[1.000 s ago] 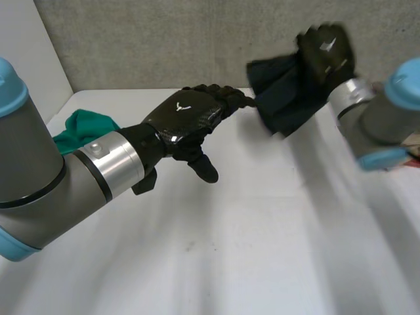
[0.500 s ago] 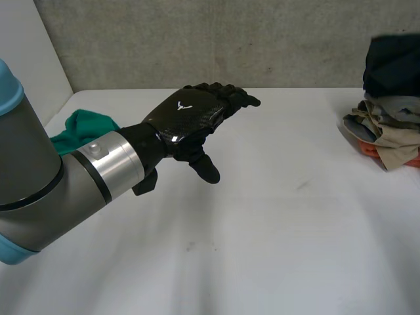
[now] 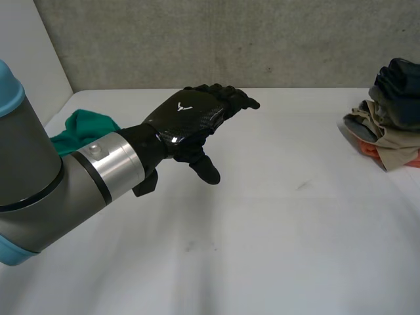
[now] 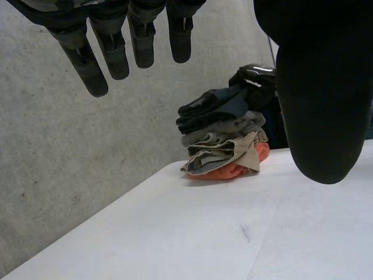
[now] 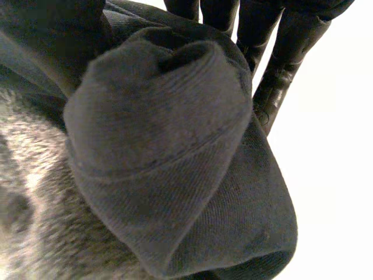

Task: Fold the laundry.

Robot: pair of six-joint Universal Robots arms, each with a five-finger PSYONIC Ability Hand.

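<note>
Two hands, two states. My left hand hovers over the middle of the table with its fingers straight and relaxed and nothing in them. My right hand lies against the dark cloth, which sits right under its palm. I cannot tell whether that hand grips the cloth or only rests on it.

The dark cloth tops the pile at my right edge of the table, well apart from my left hand. The head view also takes in a green cloth, crumpled near the far corner behind my left arm. The left wrist view has the pile side-on: orange at the bottom, then beige, then grey, then the dark cloth. My right hand is just behind the top of it.

Up close in the right wrist view, the dark cloth is charcoal with a fine ribbed weave, rolled into thick, rounded folds. It rests on a fuzzy grey cloth.
</note>
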